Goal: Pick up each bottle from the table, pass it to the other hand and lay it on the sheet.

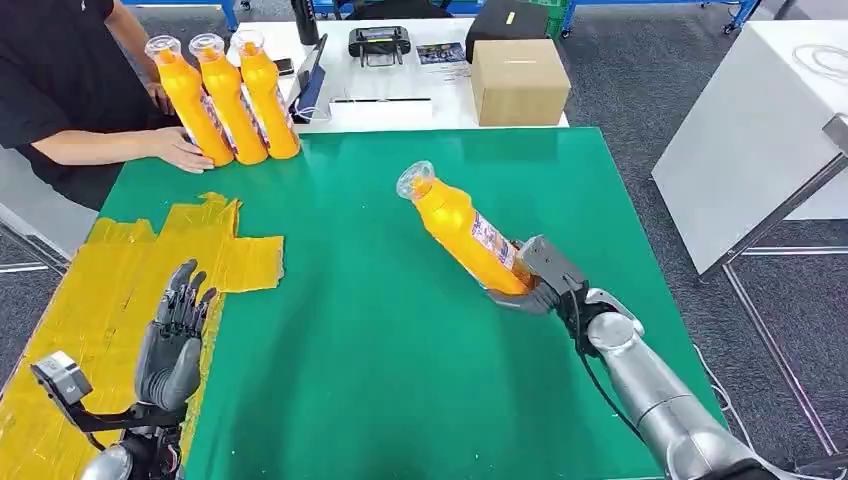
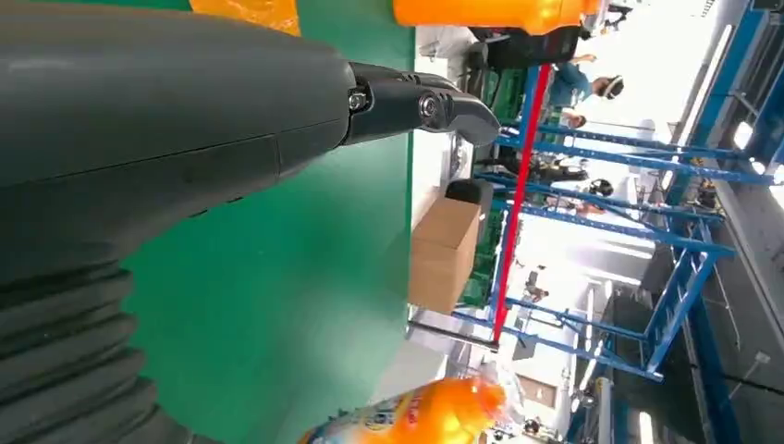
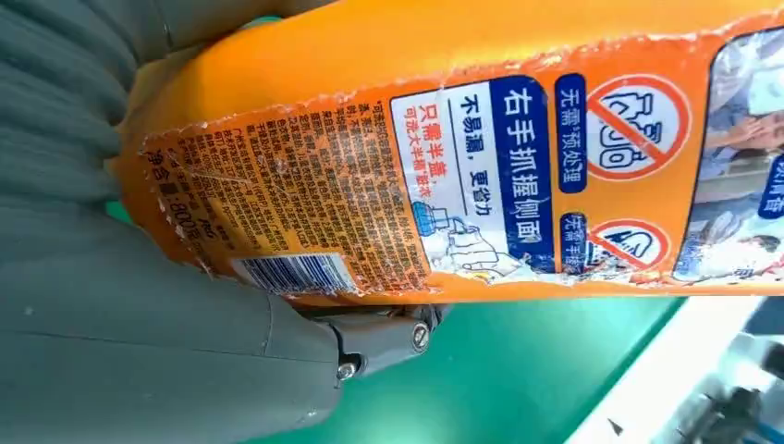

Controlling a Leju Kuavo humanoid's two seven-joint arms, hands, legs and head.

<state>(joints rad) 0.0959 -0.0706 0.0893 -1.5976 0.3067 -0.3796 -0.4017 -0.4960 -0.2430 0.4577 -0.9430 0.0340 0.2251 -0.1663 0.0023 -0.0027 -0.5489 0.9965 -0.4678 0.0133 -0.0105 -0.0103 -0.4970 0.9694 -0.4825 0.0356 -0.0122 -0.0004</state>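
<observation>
Right robot hand (image 1: 540,285) of mine is gripping one orange bottle (image 1: 462,228) by its base, tilted above the green table (image 1: 400,380). Left robot hand (image 1: 175,335), fingers spread and empty, is waiting over the yellow sheet (image 1: 120,270), which is carrying no bottle yet; three bottles (image 1: 228,95) are standing far beyond it.

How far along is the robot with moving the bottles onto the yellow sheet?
Nothing lies on the yellow sheet yet. The right hand holds one orange bottle above the table; the left hand is open over the sheet, so the handover remains. Three bottles wait by a person.

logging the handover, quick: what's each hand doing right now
Left hand: open, holding nothing, over the yellow sheet.
Right hand: holding the orange bottle.
</observation>
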